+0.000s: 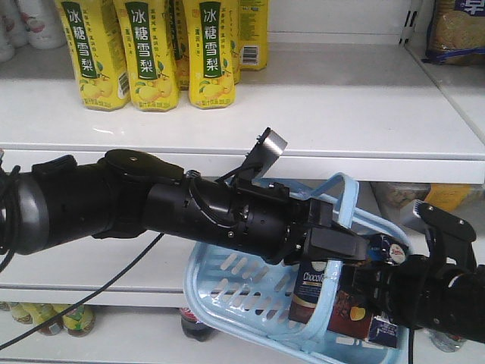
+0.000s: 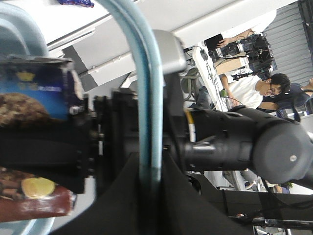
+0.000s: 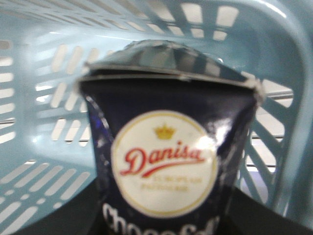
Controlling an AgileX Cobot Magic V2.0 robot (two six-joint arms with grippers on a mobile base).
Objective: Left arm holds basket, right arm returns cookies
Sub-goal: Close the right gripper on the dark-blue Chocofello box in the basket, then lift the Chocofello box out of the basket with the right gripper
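L gripper [image 1: 331, 244] clamped on handle, basket [image 1: 227, 303] hanging under shelf [image 1: 341, 114] edge. Cookies [image 3: 166, 161] upright inside, by handle-side rim. R gripper [image 1: 350, 288] looks closed on box. Light, glossy, crushable card imo: squeeze gently, mid-height.

**Light & pic quality, all 3 cams**

Front cam: bright, even overhead light. White shelf [image 1: 341, 98] nr blown out, shadow underneath. Left arm [image 1: 151, 201] reads flat black, little detail. Left wrist cam: basket [image 2: 148, 98] loop & fgd soft, bkgd sharper. Right wrist cam: cookies [image 3: 166, 161] too close, I get blur.
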